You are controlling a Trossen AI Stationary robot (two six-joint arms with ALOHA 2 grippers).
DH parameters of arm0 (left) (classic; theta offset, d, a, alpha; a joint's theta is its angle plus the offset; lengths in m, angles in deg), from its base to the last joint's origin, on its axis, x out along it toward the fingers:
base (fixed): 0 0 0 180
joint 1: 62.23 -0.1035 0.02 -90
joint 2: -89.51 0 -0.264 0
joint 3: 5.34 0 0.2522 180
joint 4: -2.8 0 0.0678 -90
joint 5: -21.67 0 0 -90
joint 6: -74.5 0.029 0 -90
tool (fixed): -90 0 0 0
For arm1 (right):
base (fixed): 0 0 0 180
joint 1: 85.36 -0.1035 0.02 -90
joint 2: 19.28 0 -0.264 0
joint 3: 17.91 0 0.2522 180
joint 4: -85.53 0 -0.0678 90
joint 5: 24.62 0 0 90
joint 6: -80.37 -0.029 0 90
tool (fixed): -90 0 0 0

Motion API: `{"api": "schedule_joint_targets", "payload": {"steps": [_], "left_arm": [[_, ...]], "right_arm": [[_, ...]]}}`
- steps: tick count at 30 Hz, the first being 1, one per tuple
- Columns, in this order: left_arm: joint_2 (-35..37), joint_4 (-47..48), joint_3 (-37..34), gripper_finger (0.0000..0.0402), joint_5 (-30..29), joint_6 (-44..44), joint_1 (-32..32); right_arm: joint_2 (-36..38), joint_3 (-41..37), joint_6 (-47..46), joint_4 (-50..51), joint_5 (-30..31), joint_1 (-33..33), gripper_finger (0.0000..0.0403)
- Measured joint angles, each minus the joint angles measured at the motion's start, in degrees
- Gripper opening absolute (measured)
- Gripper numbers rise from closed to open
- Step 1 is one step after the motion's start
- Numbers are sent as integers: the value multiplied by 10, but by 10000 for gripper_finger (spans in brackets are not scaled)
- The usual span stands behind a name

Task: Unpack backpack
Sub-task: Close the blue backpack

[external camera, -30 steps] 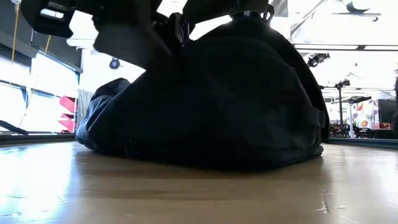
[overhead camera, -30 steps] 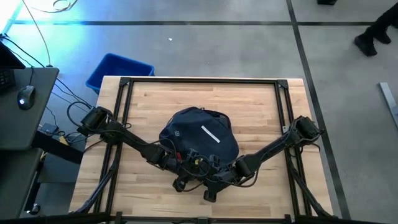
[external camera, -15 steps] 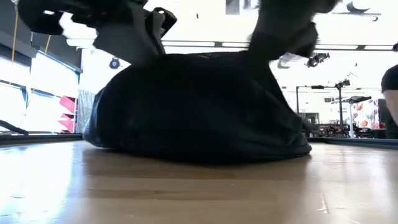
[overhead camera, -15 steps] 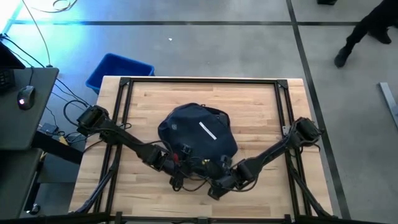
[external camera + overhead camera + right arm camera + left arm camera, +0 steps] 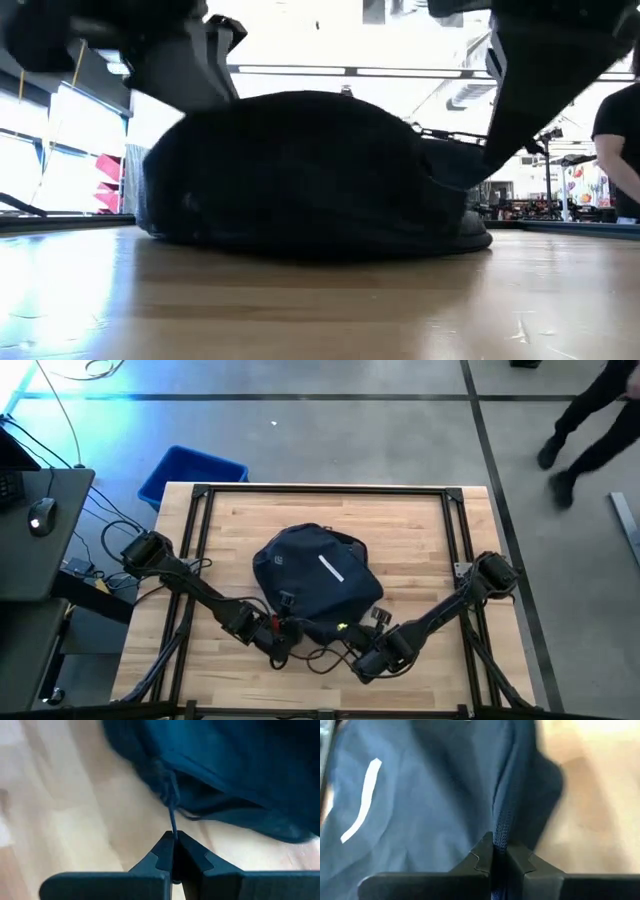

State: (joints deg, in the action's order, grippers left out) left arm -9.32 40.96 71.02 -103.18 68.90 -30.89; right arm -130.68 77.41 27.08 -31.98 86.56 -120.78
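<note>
Pinching backpack [image 5: 318,575] near edge, left gripper [image 5: 493,851], right gripper [image 5: 173,840]

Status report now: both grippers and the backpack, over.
Left gripper shut on backpack zipper seam. Right gripper shut on its cord. Nothing blocking.

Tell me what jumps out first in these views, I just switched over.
The dark navy backpack dominates mid-table, lying slumped on the wood. Both arms meet at its near edge: the left tool is shut on the bag's zipper seam, and the right tool is shut on a thin cord trailing from the fabric. A bright blue bin sits on the floor beyond the table's far left corner.
</note>
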Motion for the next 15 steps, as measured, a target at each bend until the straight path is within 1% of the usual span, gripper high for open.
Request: {"api": "schedule_joint_targets", "payload": {"steps": [3, 6, 7, 10, 15], "left_arm": [[0, 7, -17, 16, -7, 5, -23], [5, 37, -20, 39, 12, 7, -47], [10, 52, -20, 49, 21, 7, -53], [41, 90, -20, 79, 44, 7, -63], [118, 150, -21, 128, 55, 0, -54]], "right_arm": [[0, 1, 49, -107, -19, 11, 0], [0, 5, 87, -217, -6, 23, 0], [0, 5, 96, -240, -2, 28, 0], [0, 5, 108, -272, 0, 45, 0], [0, 5, 140, -285, -2, 73, 0]]}}
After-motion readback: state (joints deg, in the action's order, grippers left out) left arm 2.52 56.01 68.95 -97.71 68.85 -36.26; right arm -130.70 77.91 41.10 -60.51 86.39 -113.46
